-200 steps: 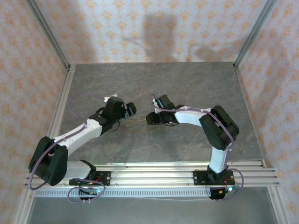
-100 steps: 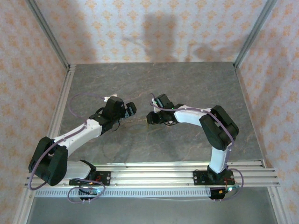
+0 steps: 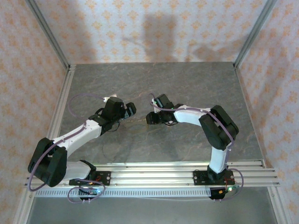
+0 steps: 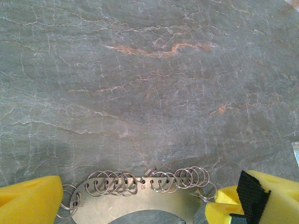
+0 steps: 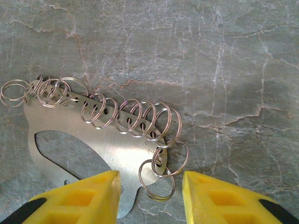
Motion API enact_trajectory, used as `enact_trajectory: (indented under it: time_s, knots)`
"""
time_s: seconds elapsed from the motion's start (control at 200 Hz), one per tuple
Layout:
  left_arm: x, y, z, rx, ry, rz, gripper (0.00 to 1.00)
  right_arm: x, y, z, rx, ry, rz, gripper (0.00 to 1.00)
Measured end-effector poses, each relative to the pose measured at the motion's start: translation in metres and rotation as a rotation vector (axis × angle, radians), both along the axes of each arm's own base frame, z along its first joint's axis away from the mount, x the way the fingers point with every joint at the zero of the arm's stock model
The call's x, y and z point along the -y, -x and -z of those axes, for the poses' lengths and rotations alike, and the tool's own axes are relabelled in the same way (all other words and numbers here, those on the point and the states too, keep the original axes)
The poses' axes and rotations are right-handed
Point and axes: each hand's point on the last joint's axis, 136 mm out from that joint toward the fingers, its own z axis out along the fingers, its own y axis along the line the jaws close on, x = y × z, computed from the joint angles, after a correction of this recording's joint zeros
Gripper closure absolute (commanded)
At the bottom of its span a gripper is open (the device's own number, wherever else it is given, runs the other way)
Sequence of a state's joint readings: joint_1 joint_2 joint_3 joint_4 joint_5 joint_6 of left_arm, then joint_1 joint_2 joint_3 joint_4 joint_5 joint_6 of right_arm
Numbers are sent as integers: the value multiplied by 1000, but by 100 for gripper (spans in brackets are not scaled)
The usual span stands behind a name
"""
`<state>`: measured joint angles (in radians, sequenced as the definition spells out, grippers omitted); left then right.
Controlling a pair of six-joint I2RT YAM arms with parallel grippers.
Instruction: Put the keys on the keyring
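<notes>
One keyring (image 5: 121, 149), a flat silver plate with a cutout, is laid mid-counter (image 5: 210, 56). About twelve wire rings (image 5: 108, 114) are threaded along its edge. It is flanked by two pincers, both spread apart with nothing gripped: left pincer (image 4: 135, 203) at 9 o'clock, right pincer (image 5: 150, 196) at 3 o'clock.

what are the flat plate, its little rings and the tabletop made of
Keyring plate: brushed metal, likely steel; dull silver sheen. Small rings: shiny metal wire, bright glints. Table: grey veined stone or stone-look laminate.
</notes>
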<state>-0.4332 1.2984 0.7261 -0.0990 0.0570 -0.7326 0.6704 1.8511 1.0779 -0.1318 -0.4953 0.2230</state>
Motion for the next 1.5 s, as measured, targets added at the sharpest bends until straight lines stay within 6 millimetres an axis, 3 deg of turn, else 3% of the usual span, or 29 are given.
enact_trajectory:
  time_s: [0.706, 1.496]
  knots:
    - [1, 1, -2, 4, 8, 5, 2, 7, 6, 13, 77, 144, -47, 68]
    - [2, -1, -4, 14, 18, 5, 2, 0, -1, 8, 91, 135, -52, 72]
